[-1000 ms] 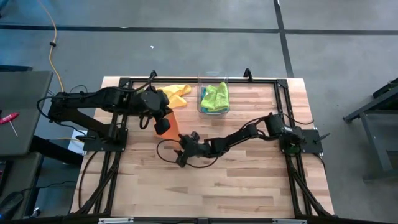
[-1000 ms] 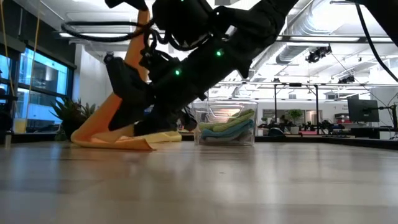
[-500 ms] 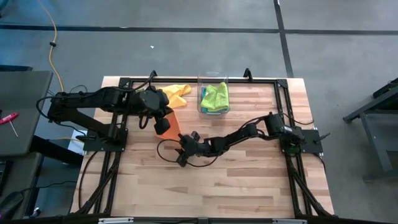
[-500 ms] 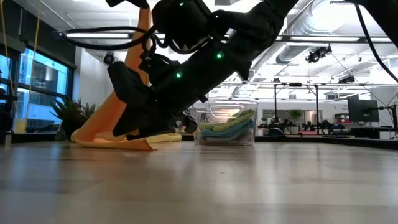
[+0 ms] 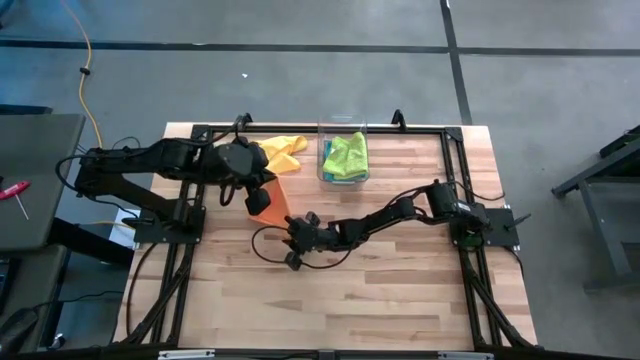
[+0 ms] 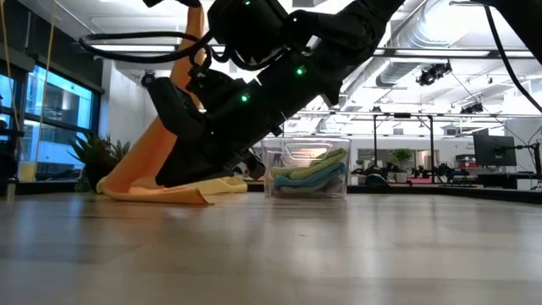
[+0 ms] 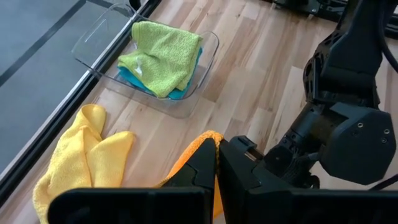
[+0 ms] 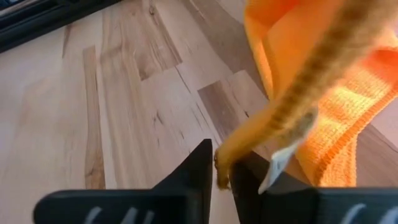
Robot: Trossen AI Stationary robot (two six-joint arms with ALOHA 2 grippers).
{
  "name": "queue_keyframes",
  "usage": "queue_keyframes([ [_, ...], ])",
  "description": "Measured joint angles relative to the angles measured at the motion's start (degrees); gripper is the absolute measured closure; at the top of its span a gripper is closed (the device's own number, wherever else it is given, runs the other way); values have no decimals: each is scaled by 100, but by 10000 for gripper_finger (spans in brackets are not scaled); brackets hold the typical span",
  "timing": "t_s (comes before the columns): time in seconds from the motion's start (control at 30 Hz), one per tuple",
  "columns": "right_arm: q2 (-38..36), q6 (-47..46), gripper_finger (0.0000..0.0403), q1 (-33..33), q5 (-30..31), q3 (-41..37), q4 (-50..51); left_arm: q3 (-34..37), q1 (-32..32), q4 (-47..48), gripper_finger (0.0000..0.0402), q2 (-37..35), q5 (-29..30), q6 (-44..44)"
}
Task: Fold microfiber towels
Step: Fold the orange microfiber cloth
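An orange towel (image 5: 279,203) hangs slanting from my left gripper (image 5: 262,200) near the table's middle left, and its lower end spreads on the wood (image 6: 140,186). Low over the table my right gripper (image 8: 222,168) is shut on a lower edge of that towel, beside a white tag (image 8: 278,163). A crumpled yellow towel (image 5: 284,150) lies at the far edge. A lime green towel (image 7: 163,51) lies on a teal one inside a clear box (image 5: 344,158). My left gripper pinches the orange towel's upper part (image 7: 208,142) between its two shut fingers, which slant downward. The towel hangs below the fingers and runs down to the table. My right gripper pinches the orange towel's narrow edge (image 8: 231,154) between its two fingers, close to the tagged corner. It reaches in from the table's right, slanting down just above the wood.
The clear box stands at the far middle. A black frame (image 5: 300,130) runs round the work area. Bare wood (image 5: 380,290) lies toward the near edge. In the low view a potted plant (image 6: 95,152) and an office show behind the table.
In the low view my right gripper's fingers have drawn together round the orange towel's lower part. The left gripper has kept the towel hanging as before.
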State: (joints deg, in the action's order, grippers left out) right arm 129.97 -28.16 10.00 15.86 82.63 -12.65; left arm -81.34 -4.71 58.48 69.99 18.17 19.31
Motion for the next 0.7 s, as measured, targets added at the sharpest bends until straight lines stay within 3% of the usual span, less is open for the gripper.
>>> queue_keyframes([
  [0.2, -9, 1, 368, -36, -281, 0, 48, 0, -2, 4, 401, 3, 0, 2],
  [0.4, -36, -47, 398, -72, -703, -2, 175, 0, -1, 6, 401, 4, 0, 6],
  [0.7, -356, 270, 402, -192, -784, -4, 683, 0, -1, 7, 401, 4, 3, 22],
])
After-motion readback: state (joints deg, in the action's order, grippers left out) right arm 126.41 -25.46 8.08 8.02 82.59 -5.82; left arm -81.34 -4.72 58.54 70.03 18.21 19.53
